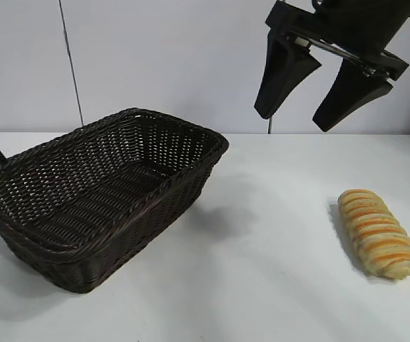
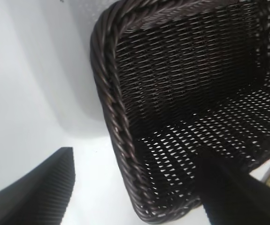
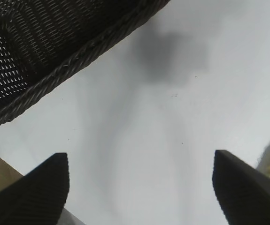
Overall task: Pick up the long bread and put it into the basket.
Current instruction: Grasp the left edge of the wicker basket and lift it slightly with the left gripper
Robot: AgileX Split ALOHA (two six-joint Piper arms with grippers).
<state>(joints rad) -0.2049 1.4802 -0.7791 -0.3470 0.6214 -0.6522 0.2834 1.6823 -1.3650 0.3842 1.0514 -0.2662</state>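
Backdrop: pale grey wall behind a white worktop, with a thin dark cable hanging down the wall at the exterior view's left.
Basket: large rectangular dark brown woven wicker basket with sloping sides and a braided rim, sitting on the worktop's left half, nothing visible inside it.
Bread: long golden-tan ridged loaf with orange-brown stripes, lying flat on the worktop at the right, well apart from the basket.
Right end effector: up in the air at the top right, black fingers spread wide and gripping nothing, hanging above the bare worktop between basket and loaf.
Right wrist view: white worktop between the two dark fingers, basket rim at one corner, a sliver of the loaf at the frame edge.
Left end effector: fingers spread, one either side of the basket's corner rim, gripping nothing.
Left arm: only a dark sliver at the exterior view's left edge, beside the basket.
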